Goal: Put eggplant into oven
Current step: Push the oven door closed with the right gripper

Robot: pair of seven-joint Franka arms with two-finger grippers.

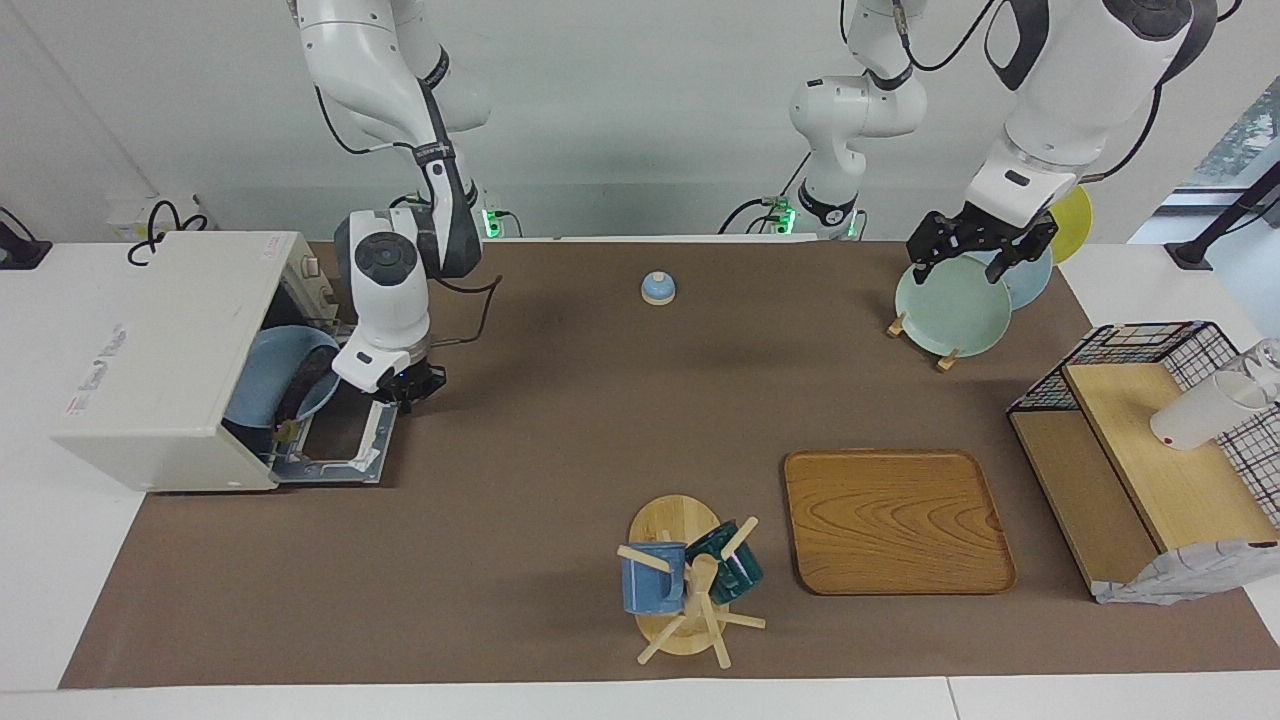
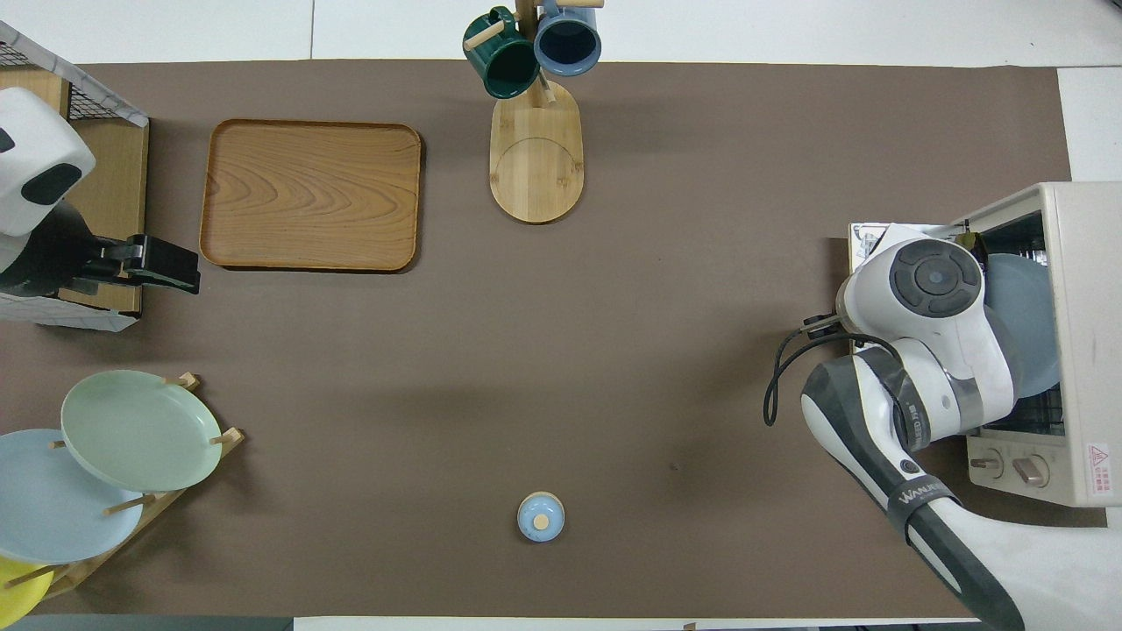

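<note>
Across the facing view, the oven [image 1: 165, 360] sits at the right arm's end of the table with its door [image 1: 335, 445] dropped flat toward the middle of the table. Inside, a blue plate [image 1: 270, 380] carries the eggplant [image 1: 300, 390], a dark curved body with its stem tip at the cavity mouth. The right gripper [image 1: 408, 385] sits low over the door's edge nearer the robots, fingertips pinched together and holding nothing visible. That placement suggests the eggplant is delivered and the door is the remaining item. The left gripper [image 1: 980, 250] hangs high over the other end of the table, fingers spread wide and empty; this arm waits.

From the overhead view, the right arm's wrist covers the door and most of the oven [image 2: 1082, 342] mouth. Only the plate [image 2: 1021, 324] edge and the eggplant's greenish stem [image 2: 964, 238] show past it, so the right gripper cannot be checked here. The left gripper [image 2: 162, 267] reaches toward the wooden tray [image 2: 311, 194], clear of all work.
</note>
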